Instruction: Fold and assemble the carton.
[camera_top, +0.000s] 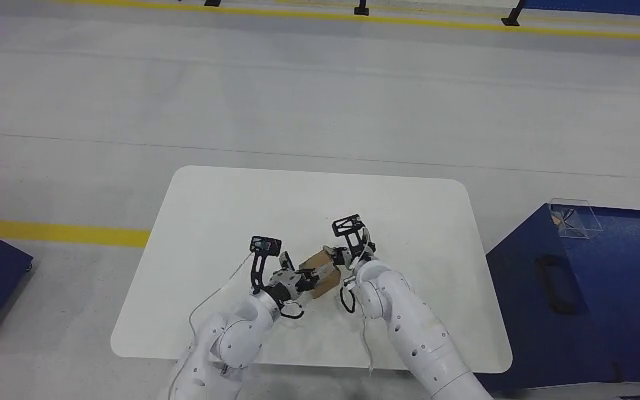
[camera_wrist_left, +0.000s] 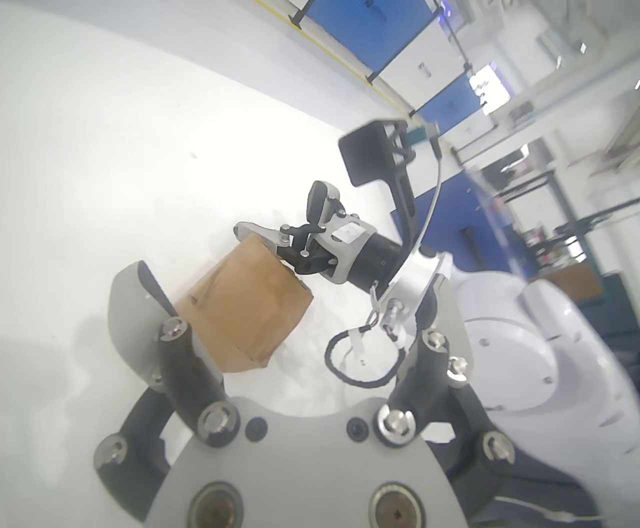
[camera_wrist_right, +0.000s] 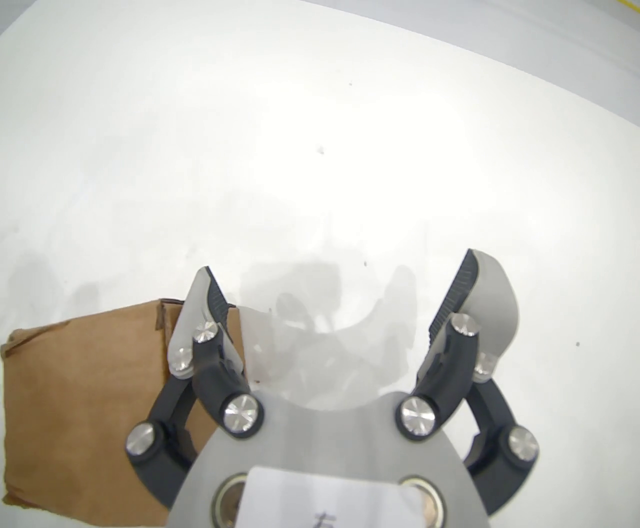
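A brown cardboard carton (camera_top: 320, 272) lies folded into a box shape on the white table (camera_top: 300, 200), near its front middle. My left gripper (camera_top: 293, 290) is at the carton's near-left side. In the left wrist view the left gripper (camera_wrist_left: 285, 300) is open, and the carton (camera_wrist_left: 245, 305) rests against the inside of one finger (camera_wrist_left: 135, 295). My right gripper (camera_top: 338, 262) is at the carton's right end. It shows open (camera_wrist_right: 340, 300), with the carton (camera_wrist_right: 85, 400) outside the gap, beside one finger (camera_wrist_right: 210, 300). In the left wrist view the right gripper (camera_wrist_left: 280, 210) has one fingertip on the carton's upper edge.
A blue cabinet (camera_top: 570, 290) stands right of the table, with a clear plastic box (camera_top: 575, 215) on top. The table's far half is bare white surface. Its front edge passes beneath both arms.
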